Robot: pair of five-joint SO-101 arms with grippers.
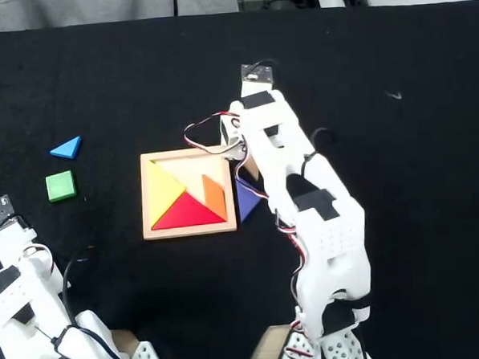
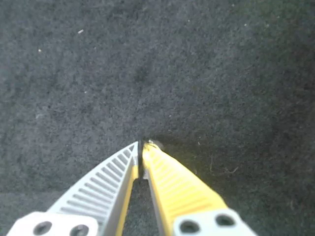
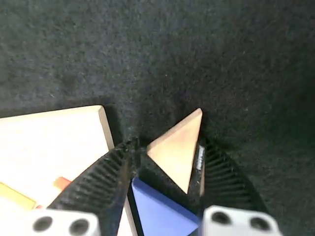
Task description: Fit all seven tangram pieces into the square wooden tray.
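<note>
— So, which step is the right hand (image 3: 167,146) on?
— Picking up the pale wooden triangle (image 3: 178,145), by the look of it. The hand stands open astride it, one finger against an edge, the other a little off its corner. The piece lies flat on the black worktop (image 3: 197,59), just beside a corner of the square wooden tray (image 3: 64,132), with the dark blue triangle (image 3: 157,209) next to it.
— And next?
— Probably closing, lifting, then turning the piece to suit the gap beside the orange piece (image 1: 215,195). The left hand (image 2: 141,147) is closed on nothing over bare worktop.
</note>
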